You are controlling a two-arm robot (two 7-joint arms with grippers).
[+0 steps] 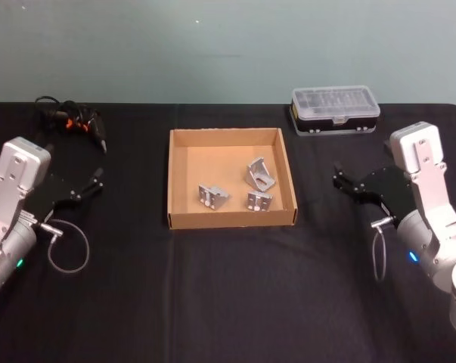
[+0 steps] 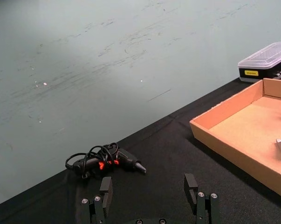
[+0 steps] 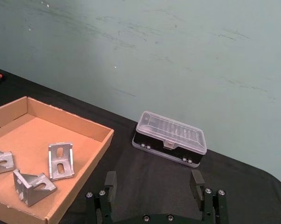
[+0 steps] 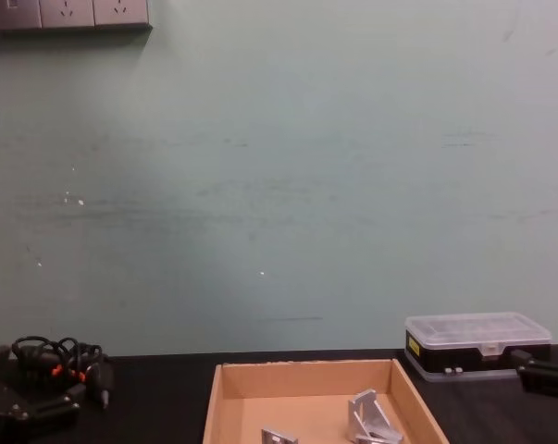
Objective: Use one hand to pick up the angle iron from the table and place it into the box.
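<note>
Three silver angle irons lie inside the tan cardboard box point(image 1: 170, 181) at the middle of the black table point(image 1: 228, 287): one at the front left point(image 1: 212, 196), one at the back right point(image 1: 261, 174), one at the front right point(image 1: 259, 200). My left gripper point(image 1: 99, 180) hovers open to the left of the box, holding nothing. To the box's right, my right gripper point(image 1: 339, 178) is open and holds nothing as well. The right wrist view has the open fingers point(image 3: 110, 183) low in front, with the angle irons point(image 3: 61, 160) in the box point(image 3: 98, 144) beyond.
A clear-lidded plastic case point(image 1: 335, 110) stands behind the box to the right. A black tool with orange marks and a coiled cable point(image 1: 69, 121) lies at the back left. Thin cable loops hang by each wrist. A green wall rises behind the table.
</note>
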